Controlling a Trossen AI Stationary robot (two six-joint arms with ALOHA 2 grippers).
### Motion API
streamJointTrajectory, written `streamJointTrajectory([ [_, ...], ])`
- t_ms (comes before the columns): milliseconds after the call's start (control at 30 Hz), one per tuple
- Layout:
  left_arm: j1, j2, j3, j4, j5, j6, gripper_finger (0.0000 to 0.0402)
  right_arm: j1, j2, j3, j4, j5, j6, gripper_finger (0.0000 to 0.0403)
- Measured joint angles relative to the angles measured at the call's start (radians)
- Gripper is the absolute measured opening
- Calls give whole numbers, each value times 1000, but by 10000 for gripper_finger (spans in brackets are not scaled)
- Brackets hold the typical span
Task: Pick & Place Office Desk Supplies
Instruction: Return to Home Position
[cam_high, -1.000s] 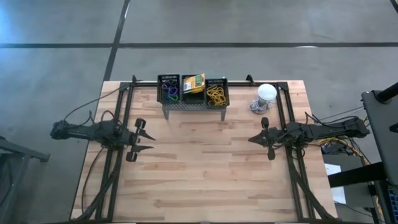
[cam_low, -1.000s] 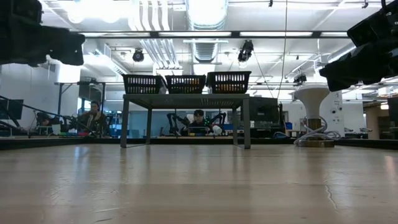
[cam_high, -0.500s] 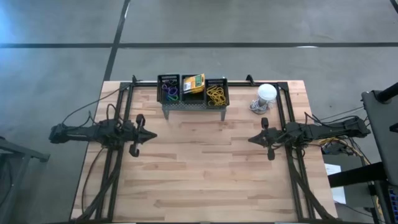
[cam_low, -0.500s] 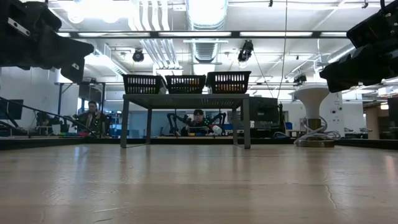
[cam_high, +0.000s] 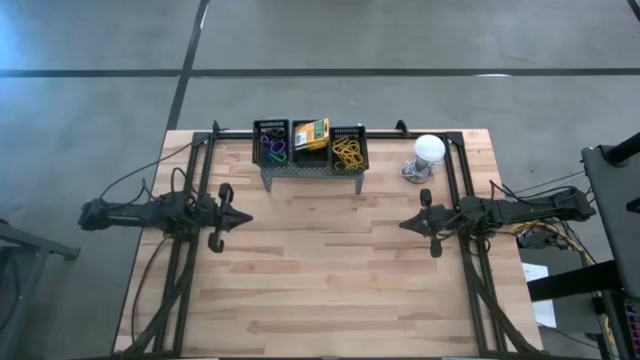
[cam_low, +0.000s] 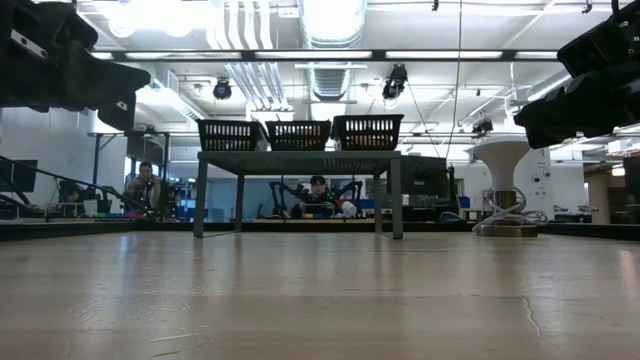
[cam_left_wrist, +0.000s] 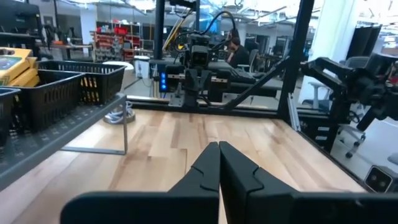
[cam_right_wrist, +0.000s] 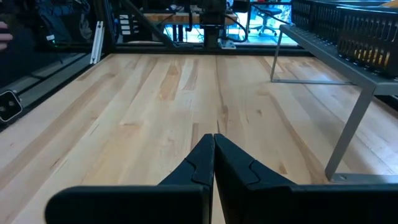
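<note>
Three small black mesh baskets stand in a row on a grey perforated stand (cam_high: 311, 172) at the table's far middle. The left basket (cam_high: 271, 142) holds coloured loops, the middle one (cam_high: 311, 133) yellow-green crayon boxes, the right one (cam_high: 349, 148) yellow bands. My left gripper (cam_high: 246, 216) hovers shut and empty over the table's left side, pointing right, fingertips together in its wrist view (cam_left_wrist: 218, 147). My right gripper (cam_high: 403, 224) hovers shut and empty on the right side, pointing left, fingertips together in its wrist view too (cam_right_wrist: 214, 138).
A white dome-shaped object (cam_high: 429, 150) with a coiled cable stands at the far right. Black frame rails (cam_high: 181, 260) run along both sides of the table. The wooden tabletop (cam_high: 320, 270) between the arms lies bare. People sit in the room beyond the table (cam_low: 318, 190).
My left gripper has shut: its fingers, spread apart a second ago, now meet at a point. Its wrist has rolled while the hand stayed over the same spot. My right arm has kept still.
</note>
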Motion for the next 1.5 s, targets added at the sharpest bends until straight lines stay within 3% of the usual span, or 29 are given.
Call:
streamJointTrajectory([
  [333,0,9,-1,1,0,1,24,0,0,0,0,0,0,8],
  [1133,0,9,-1,2,0,1,26,0,0,0,0,0,1,8],
  [1267,0,9,-1,2,0,1,26,-3,-62,0,-1,-1,-35,8],
  [1400,-1,9,-1,2,0,1,26,-34,-211,0,3,0,-59,8],
  [1500,-1,12,-1,3,0,1,26,-51,-210,1,102,-2,-50,8],
])
